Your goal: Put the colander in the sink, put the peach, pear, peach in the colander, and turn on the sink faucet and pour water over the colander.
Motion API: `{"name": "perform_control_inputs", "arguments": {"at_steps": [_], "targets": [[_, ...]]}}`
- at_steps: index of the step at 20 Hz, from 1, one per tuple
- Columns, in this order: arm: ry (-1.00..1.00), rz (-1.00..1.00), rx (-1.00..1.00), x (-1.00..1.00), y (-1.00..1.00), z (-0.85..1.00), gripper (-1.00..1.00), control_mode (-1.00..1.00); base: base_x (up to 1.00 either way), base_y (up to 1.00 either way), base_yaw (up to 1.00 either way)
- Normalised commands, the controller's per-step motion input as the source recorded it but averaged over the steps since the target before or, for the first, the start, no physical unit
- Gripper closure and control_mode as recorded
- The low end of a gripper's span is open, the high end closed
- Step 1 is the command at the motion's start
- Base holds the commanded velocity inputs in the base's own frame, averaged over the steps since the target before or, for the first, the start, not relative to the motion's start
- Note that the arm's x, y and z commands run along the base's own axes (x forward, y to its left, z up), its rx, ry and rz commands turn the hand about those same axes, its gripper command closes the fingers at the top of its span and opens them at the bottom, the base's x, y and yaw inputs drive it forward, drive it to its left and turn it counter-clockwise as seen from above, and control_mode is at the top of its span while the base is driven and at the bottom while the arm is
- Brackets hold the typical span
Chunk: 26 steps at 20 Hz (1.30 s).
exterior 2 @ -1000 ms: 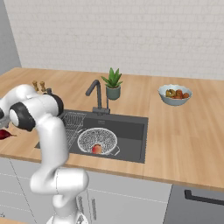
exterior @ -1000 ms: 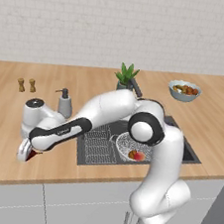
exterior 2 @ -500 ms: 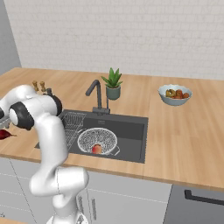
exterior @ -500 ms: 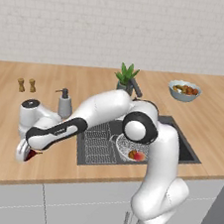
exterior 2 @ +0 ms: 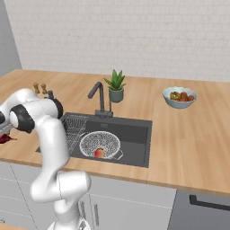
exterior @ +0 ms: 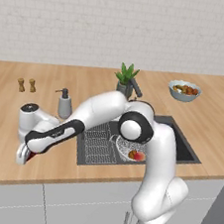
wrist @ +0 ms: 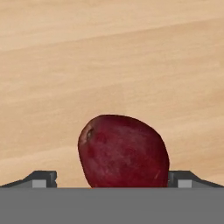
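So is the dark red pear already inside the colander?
No, the pear lies on the wooden counter, between the open pincer tips.

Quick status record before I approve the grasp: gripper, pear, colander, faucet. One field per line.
gripper: open, one finger on each side of the pear, not closed on it
pear: lying on the wooden counter, left of the sink
colander: in the sink, one peach inside
faucet: no water visible
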Motion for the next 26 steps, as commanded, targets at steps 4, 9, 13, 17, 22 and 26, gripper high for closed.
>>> {"name": "perform_control_inputs", "arguments": {"at_steps": [4, 9, 13, 17, 22, 26], "targets": [[0.0, 0.08, 0.0, 0.07, 0.03, -0.2, -1.0, -1.0, 0.0, 0.0, 0.0], [0.0, 0.11, 0.0, 0.15, 0.11, -0.16, -1.0, -1.0, 0.0, 0.0, 0.0], [0.0, 0.12, 0.01, 0.13, 0.19, -0.26, -1.0, -1.0, 0.0, 0.0, 0.0], [0.0, 0.09, 0.01, 0.19, 0.28, -0.25, 1.0, -1.0, 0.0, 0.0, 0.0], [0.02, 0.03, -0.01, 0.1, -0.03, -0.36, 1.0, -1.0, 0.0, 0.0, 0.0], [0.0, 0.0, -0.05, 0.0, -0.37, -0.35, 1.0, -1.0, 0.0, 0.0, 0.0]]}}
